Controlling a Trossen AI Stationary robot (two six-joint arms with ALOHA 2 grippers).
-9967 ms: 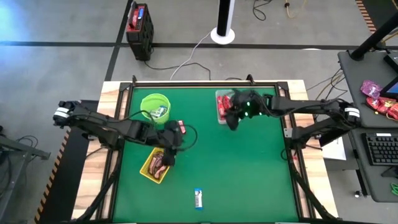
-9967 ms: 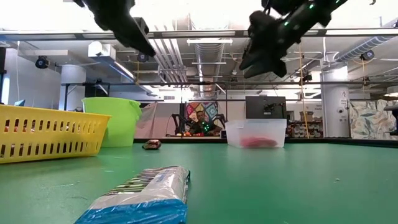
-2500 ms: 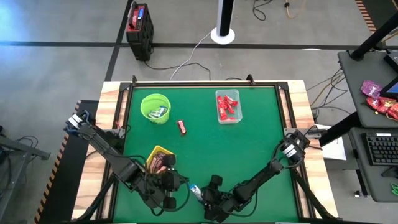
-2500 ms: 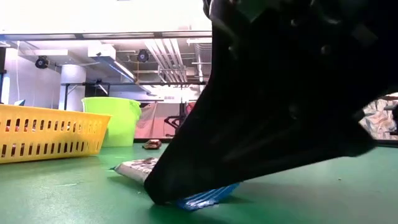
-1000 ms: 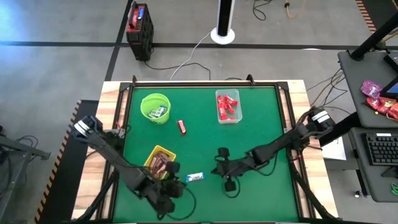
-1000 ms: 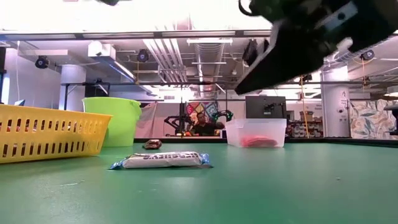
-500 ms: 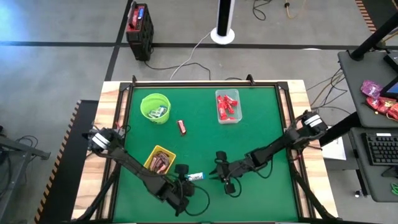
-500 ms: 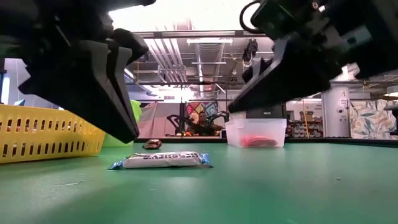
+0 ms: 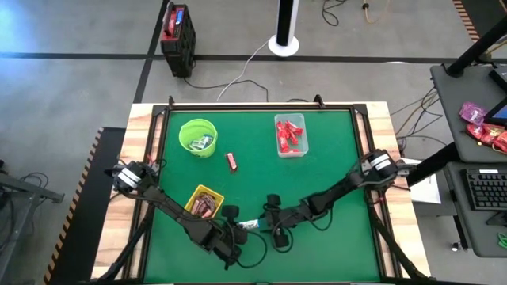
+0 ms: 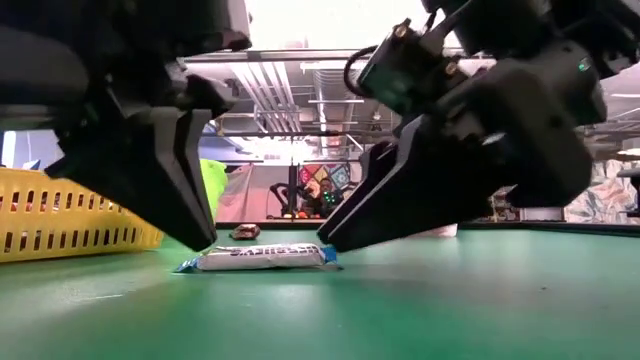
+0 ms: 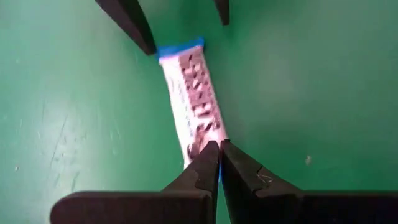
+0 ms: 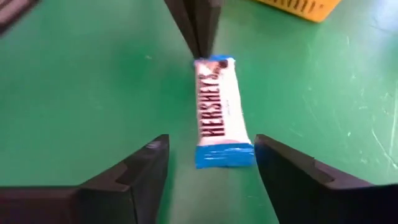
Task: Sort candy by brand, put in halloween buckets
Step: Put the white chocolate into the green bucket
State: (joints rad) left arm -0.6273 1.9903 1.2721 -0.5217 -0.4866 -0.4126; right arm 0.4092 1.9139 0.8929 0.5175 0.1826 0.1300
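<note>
A blue-and-white candy bar (image 9: 250, 225) lies flat on the green table near its near edge. My left gripper (image 11: 219, 144) is shut, with its tips at the bar's left end. My right gripper (image 12: 211, 140) is open and low at the bar's right, blue end (image 12: 224, 155), one finger on either side and clear of it. The lime-green bucket (image 9: 198, 137) and the clear tub (image 9: 290, 135) with red bars stand at the back. The yellow basket (image 9: 204, 206) with dark bars stands just left of the grippers. My left gripper's shut fingertips (image 10: 203, 240) slant down from the table's left to the bar's left end (image 10: 195, 264). I cannot tell whether they touch it. The bar lies flat on the table.
One dark-red bar (image 9: 231, 161) lies alone on the table between the bucket and the tub. The table's wooden frame (image 9: 142, 158) runs around the green mat. Both arms cross the near half of the table.
My left gripper has gone toward the bar and come down at its left end. My right gripper has moved toward the table's left and down to the bar's right end. The bar has moved a little toward the table's back.
</note>
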